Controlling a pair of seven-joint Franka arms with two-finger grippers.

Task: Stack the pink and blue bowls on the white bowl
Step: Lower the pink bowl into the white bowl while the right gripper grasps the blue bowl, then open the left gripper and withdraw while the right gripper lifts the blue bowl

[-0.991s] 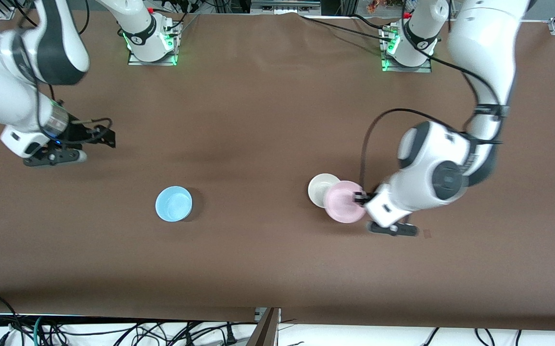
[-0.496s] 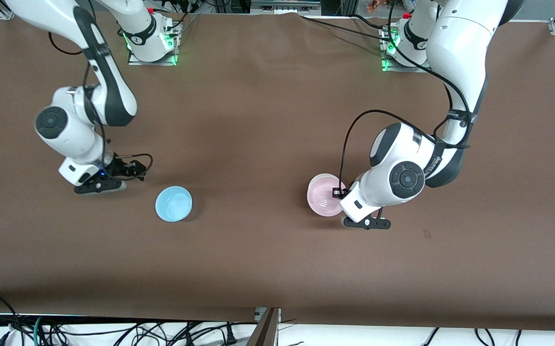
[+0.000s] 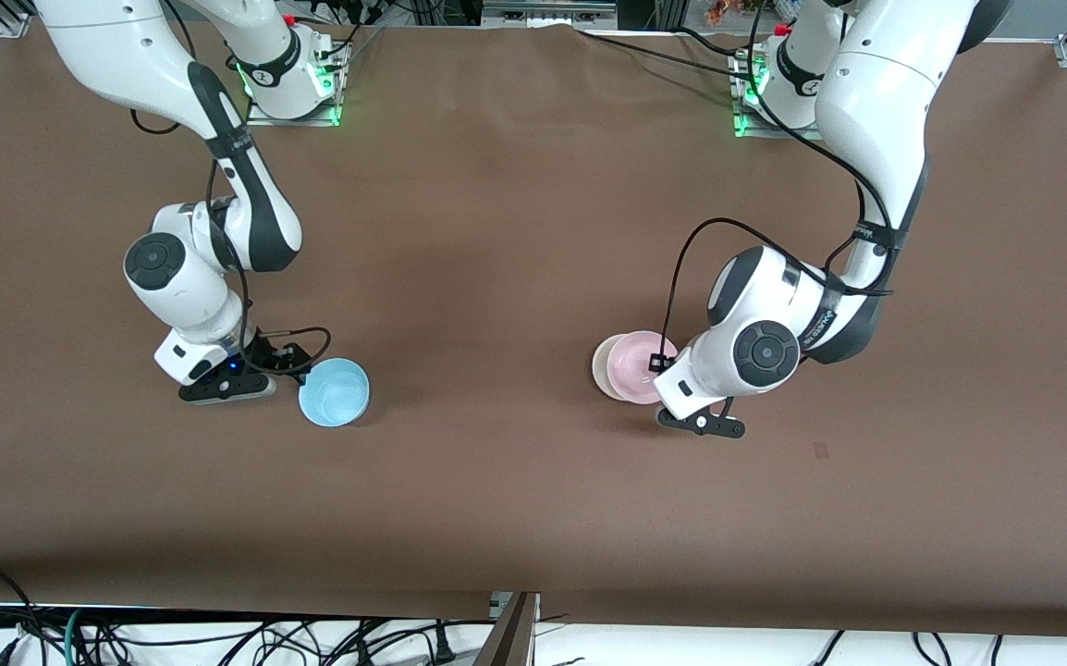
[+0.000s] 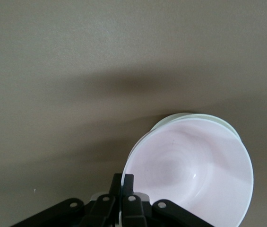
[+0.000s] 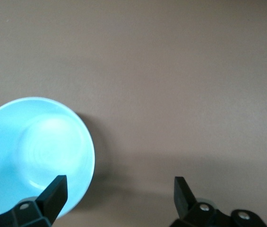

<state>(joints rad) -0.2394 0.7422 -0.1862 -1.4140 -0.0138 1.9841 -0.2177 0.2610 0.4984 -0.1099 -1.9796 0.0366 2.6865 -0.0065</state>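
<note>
Since a second ago both arms have travelled: the right arm has swung in from its end of the table to the blue bowl, and the left arm has carried the pink bowl from beside the white bowl to over it.

Front view: the left gripper (image 3: 661, 377) is clamped on the rim of the pink bowl (image 3: 635, 366), which covers most of the white bowl (image 3: 602, 367); only a crescent of white shows at the edge toward the right arm's end. The blue bowl (image 3: 335, 392) sits on the brown table (image 3: 496, 231), well apart from that pair, toward the right arm's end. The right gripper (image 3: 265, 375) is just beside the blue bowl.

Left wrist view: the left gripper's fingers (image 4: 123, 182) are pressed together on the pink bowl's (image 4: 194, 170) rim, with a thin strip of the white bowl (image 4: 218, 119) showing past its edge.

Right wrist view: the right gripper (image 5: 119, 191) has its fingers spread wide and holds nothing; one fingertip (image 5: 55, 189) lies over the blue bowl's (image 5: 34, 151) rim, the other (image 5: 181, 189) over bare table
</note>
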